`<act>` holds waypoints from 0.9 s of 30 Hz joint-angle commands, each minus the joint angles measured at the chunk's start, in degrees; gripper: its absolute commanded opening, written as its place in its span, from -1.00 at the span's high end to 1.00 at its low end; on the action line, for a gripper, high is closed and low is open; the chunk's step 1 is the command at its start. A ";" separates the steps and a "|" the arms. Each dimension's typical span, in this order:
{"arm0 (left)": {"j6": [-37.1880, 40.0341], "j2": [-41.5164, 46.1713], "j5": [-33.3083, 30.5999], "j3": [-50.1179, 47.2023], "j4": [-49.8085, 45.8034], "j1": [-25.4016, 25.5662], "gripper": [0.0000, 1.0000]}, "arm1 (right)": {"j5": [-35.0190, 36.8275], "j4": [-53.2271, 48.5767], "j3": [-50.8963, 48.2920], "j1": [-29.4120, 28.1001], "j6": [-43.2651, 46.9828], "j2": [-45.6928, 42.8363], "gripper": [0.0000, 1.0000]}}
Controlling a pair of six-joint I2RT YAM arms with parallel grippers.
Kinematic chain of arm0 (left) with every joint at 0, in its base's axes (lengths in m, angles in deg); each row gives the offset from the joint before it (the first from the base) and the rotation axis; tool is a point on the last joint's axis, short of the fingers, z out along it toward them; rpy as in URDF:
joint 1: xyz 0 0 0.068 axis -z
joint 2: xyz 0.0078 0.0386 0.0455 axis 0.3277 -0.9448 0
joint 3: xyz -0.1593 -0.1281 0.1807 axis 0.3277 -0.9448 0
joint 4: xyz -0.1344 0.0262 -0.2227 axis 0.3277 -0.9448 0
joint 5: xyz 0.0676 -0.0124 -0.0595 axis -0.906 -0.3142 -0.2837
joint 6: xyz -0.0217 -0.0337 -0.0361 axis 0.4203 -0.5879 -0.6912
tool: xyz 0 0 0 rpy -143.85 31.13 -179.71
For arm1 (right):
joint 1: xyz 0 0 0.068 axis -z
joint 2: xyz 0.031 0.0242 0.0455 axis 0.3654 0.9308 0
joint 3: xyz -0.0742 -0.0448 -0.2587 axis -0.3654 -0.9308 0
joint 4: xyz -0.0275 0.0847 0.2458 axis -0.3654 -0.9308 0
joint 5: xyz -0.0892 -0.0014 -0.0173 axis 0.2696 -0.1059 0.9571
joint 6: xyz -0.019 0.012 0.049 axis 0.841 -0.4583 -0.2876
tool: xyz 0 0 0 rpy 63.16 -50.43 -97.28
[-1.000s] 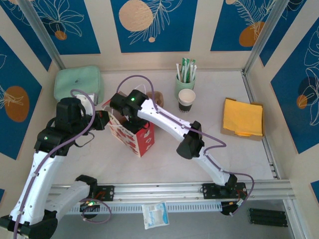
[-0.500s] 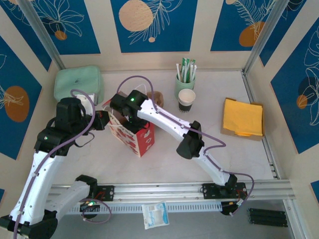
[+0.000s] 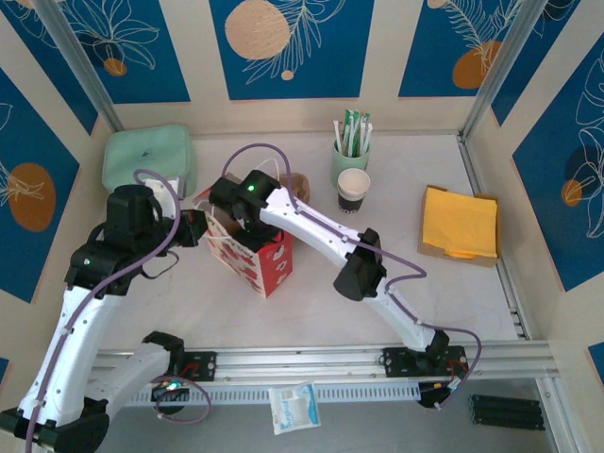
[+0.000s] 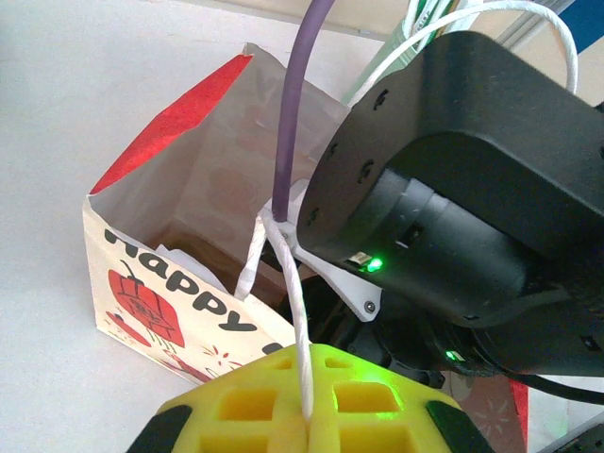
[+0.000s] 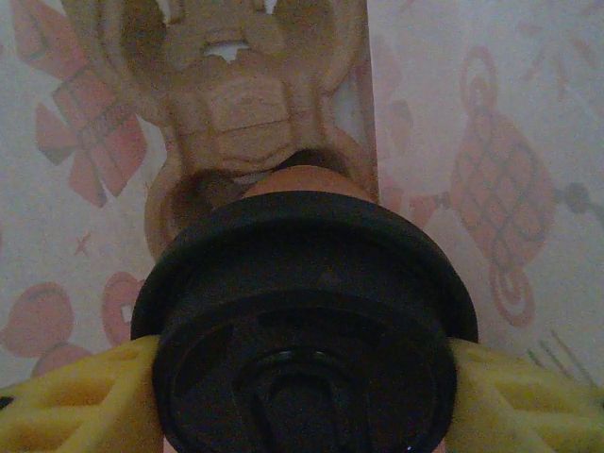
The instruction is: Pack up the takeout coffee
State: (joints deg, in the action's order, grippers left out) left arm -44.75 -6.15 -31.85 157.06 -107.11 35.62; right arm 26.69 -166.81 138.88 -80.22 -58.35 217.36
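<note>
White bench (image 3: 425,283), boxed in by blue-and-cream leaf-print panels (image 3: 283,47). Red-and-white gift bag (image 3: 260,264) stood upright left of centre, mouth open.

Left end effector (image 4: 307,420) was fully closed, pinching the bag's white cord handle (image 4: 294,311) at the near rim.

Right end effector (image 5: 302,377) was down inside the bag, part open, with one yellow finger (image 5: 75,401) on each side of the takeout coffee (image 5: 302,283). It was clamped on the cup just under the black lid. The coffee was in the bag, with printed paper walls close behind it.

In the way:
- The right arm's black wrist housing (image 4: 472,189) took up most of the bag mouth.
- A purple cable (image 4: 297,113) ran up across the opening, right by the handle.
- Something pale (image 4: 177,257) lay low in the bag. I couldn't identify it.

Around it:
- Mint-green cup of sticks (image 3: 349,151) at the back, with a black-sided paper cup (image 3: 354,192) just in front of it. Both were near the right arm's forearm, not touching.
- A brown item (image 3: 300,182) sat behind the right arm, partly hidden.
- Yellow napkins (image 3: 461,222) lay on a cardboard tray well off to the right.
- Mint-green pouch (image 3: 146,159) in the back-left corner.
- White packet (image 3: 293,406) in front of the base rail.
</note>
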 commanded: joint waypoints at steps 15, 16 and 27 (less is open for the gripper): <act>-0.57 0.09 1.15 -0.47 0.65 -0.58 1.00 | -2.96 -7.84 -0.19 -0.09 0.63 2.71 -0.15; -0.57 0.12 1.09 -0.52 0.61 -0.56 1.00 | -2.96 -7.80 -0.19 -0.08 0.52 2.75 -0.15; -0.48 0.14 1.06 -0.56 0.61 -0.58 1.00 | -2.70 -7.80 -0.19 -0.06 0.39 2.66 -0.15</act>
State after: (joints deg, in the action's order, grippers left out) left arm -44.75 -6.15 -31.85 157.06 -107.11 35.62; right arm 26.06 -166.83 138.88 -80.13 -58.15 218.63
